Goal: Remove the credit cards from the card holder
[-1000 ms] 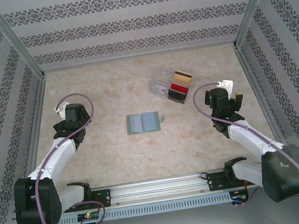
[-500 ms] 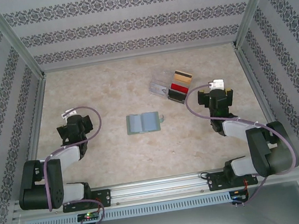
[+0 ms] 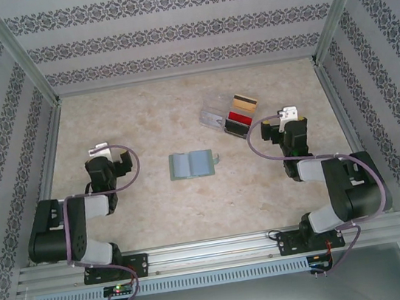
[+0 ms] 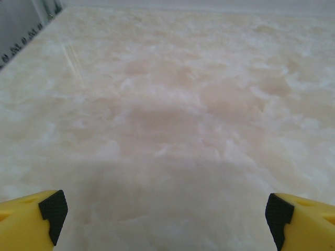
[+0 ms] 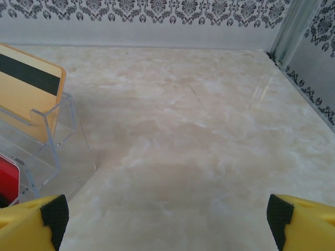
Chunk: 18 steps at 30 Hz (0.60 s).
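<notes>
Right now both arms are folded: your elbows sit tucked down toward the bottom of the overhead frame, and a second ago both arms reached about as far up the table [image 3: 142, 106].
Left gripper [image 4: 165, 215]: spread wide with nothing between the yellow fingers [image 4: 29, 219], only bare table in front of it. It's at middle left in the overhead view, well apart from everything.
Right gripper [image 5: 165, 215]: also spread wide and carrying nothing. It's at middle right overhead, just below and right of the tray.
Wallet [image 3: 192, 164]: lying open and flat at the centre of the overhead frame, in the same spot as a second ago. The bluish pockets look empty from up here, but they're too small for me to swear to it.
Cards [image 3: 240, 114]: sitting in the clear tray [image 5: 52, 130], upper right of centre overhead.
Striped card [image 5: 26, 86]: yellowish with a dark stripe, propped up in the tray at the upper left of the right wrist view.
Red card [image 5: 7, 180]: poking in at the lower left edge of that view, in the front of the tray.
What changed: only your arms moved. The wallet, tray and cards stayed put.
What it means: I'd say the job's basically done. The cards are in the tray, and this looks like both arms heading back to rest.
</notes>
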Each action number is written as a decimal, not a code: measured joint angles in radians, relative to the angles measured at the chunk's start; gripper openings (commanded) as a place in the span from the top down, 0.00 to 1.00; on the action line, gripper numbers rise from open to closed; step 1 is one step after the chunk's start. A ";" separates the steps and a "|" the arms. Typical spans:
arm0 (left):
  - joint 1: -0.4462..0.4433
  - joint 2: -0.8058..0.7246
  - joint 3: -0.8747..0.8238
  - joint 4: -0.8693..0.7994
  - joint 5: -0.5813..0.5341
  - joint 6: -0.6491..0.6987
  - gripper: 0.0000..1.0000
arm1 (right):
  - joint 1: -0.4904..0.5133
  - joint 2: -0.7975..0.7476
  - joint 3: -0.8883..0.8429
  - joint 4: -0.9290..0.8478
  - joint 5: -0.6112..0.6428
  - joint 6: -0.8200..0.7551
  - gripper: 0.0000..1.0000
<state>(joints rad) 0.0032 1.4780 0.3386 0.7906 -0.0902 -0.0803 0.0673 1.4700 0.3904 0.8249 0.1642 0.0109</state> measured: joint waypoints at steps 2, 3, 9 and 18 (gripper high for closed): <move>0.000 0.037 0.015 0.004 0.014 0.003 0.01 | 0.000 0.016 -0.003 0.017 -0.011 0.000 0.02; 0.000 0.048 0.021 0.006 0.016 0.003 0.01 | 0.000 0.020 -0.006 0.020 -0.016 0.000 0.02; 0.001 0.070 0.031 0.014 0.035 0.007 0.01 | -0.006 0.025 -0.007 0.033 -0.031 0.001 0.02; -0.001 0.070 0.043 0.018 0.035 0.024 0.01 | -0.026 0.026 -0.007 0.033 -0.043 0.008 0.02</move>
<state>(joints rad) 0.0021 1.5478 0.3820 0.8082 -0.0547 -0.0566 0.0410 1.4956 0.3832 0.8577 0.1207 0.0193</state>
